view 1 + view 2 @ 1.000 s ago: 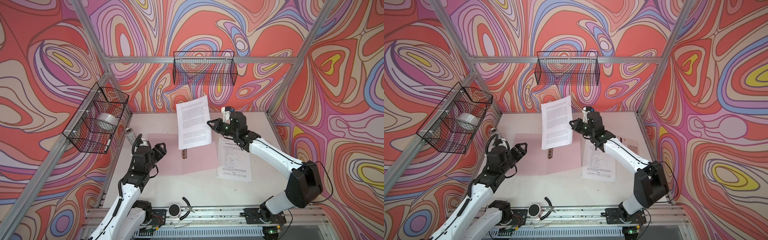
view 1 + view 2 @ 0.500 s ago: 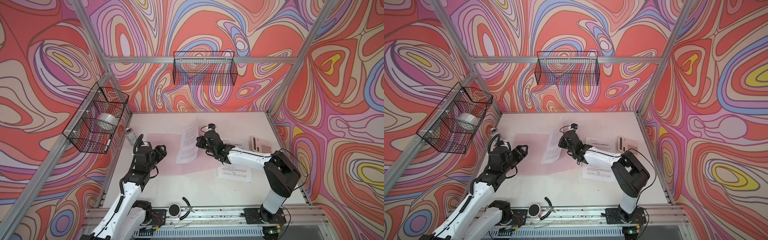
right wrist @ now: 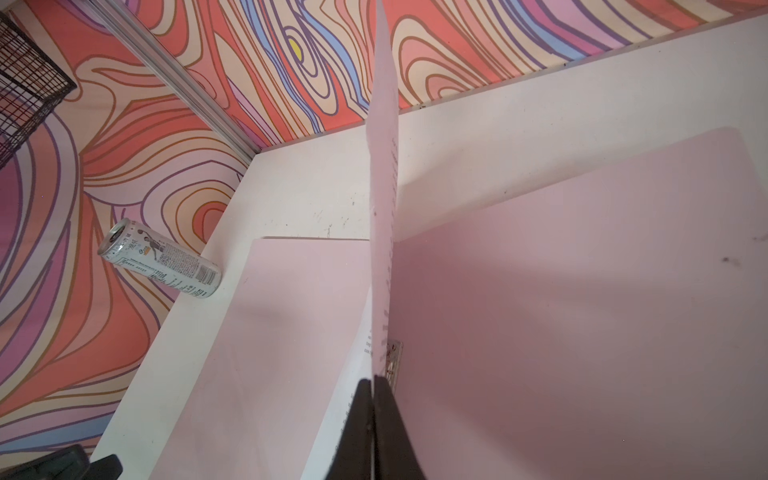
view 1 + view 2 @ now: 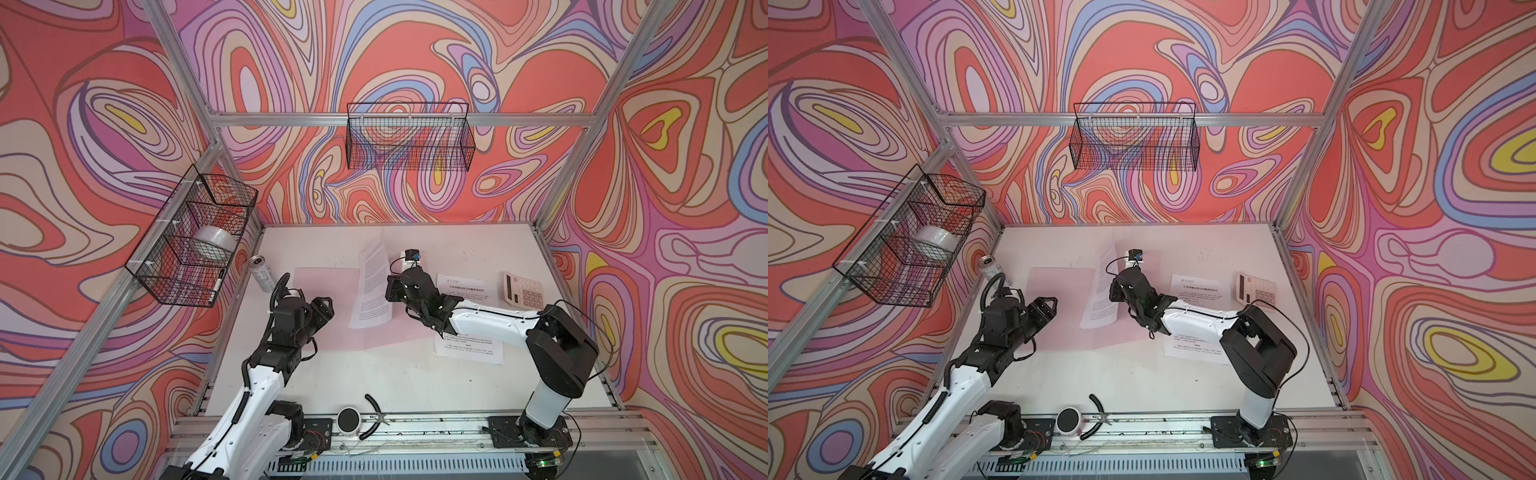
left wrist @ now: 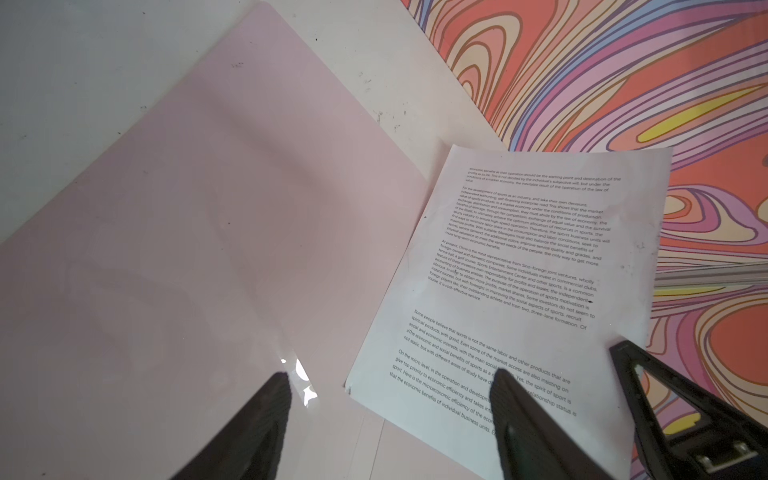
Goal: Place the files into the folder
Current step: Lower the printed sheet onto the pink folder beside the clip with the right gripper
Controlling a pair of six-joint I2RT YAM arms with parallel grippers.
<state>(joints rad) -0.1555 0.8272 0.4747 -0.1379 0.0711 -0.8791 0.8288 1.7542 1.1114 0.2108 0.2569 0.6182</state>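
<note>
Left hand (image 4: 323, 312) hovers, jaws apart, over the open pink folder (image 4: 324, 278) lying on the bench (image 4: 374, 386). Printed sheet (image 4: 374, 286) stands tilted above the folder, its edge clamped in the right hand (image 3: 373, 382). This looks like the insertion step. Next it likely needs laying flat and releasing; a second sheet (image 4: 467, 286) lies farther right.

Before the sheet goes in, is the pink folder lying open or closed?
Open: the folder lies spread flat on the table, a pink leaf showing on each side of the raised sheet.
</note>
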